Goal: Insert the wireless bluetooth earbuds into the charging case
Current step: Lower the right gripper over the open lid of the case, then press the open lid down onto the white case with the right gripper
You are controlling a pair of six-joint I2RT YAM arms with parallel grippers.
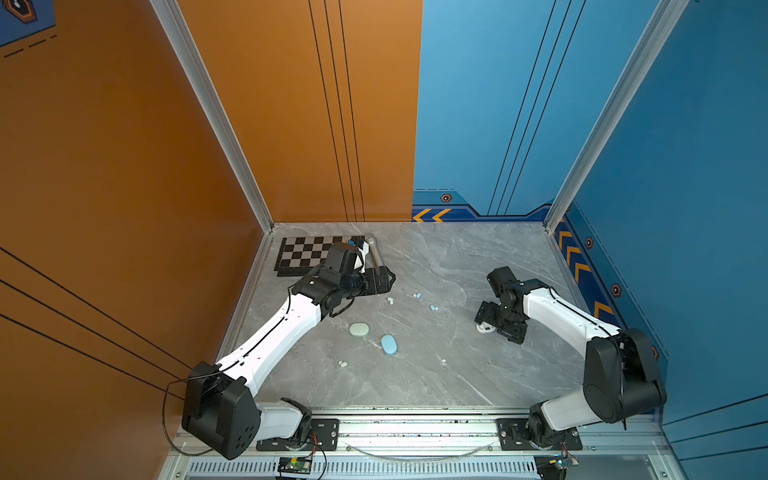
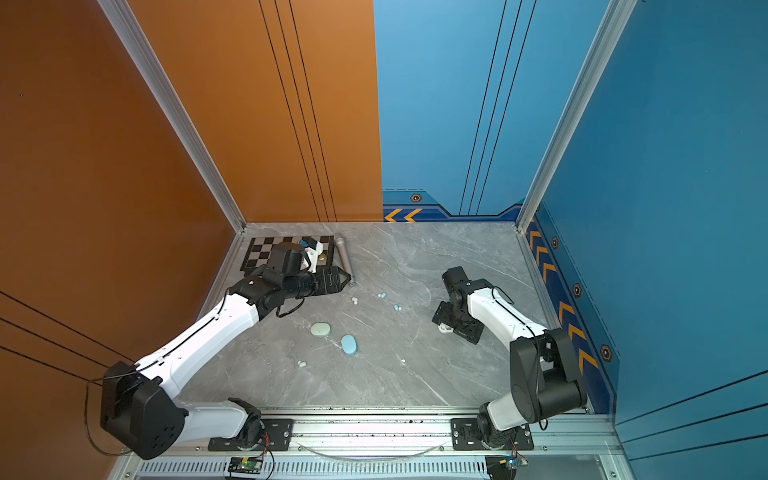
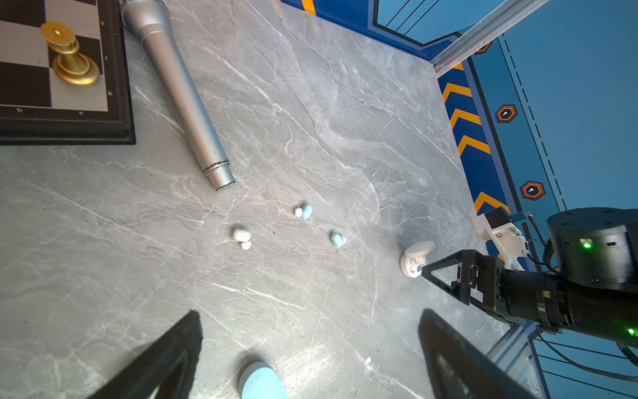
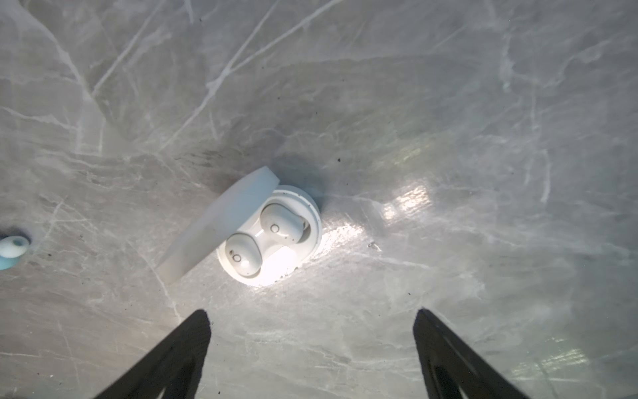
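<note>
Right gripper [image 4: 310, 316]: jaws spread wide, nothing between them. Its fingers point down toward the white case [image 4: 312, 216], which lies just ahead of the tips. The right wrist view shows the case clear of both fingers. The lid [image 4: 221, 224] stands hinged up, and two white earbuds [image 4: 279, 224] sit side by side in the wells.

Left gripper [image 3: 310, 316]: jaws wide, empty. In both top views it hangs well left of the white case and further toward the back wall.

Loose items on the marble table [image 1: 457, 374], each placed from the white case:
- near blue earbud [image 1: 433, 308]: left, a little toward the back.
- far blue earbud [image 1: 417, 295]: further left and back, apart from the first.
- back mint earbud [image 1: 390, 300]: left again, beyond both blue ones.
- front mint earbud [image 1: 343, 364]: far left, toward the front rail.
- blue case [image 1: 389, 344]: shut, left and slightly forward.
- mint case [image 1: 359, 329]: shut, just beyond the blue case, not touching it.
- white speck [image 1: 443, 360]: left and forward, too small to identify.

Far left at the back lies a chessboard [image 1: 303, 253] carrying one upright gold chess piece [image 3: 70, 57]. A silver cylinder [image 3: 179, 93] lies flat just beside the board's edge.
</note>
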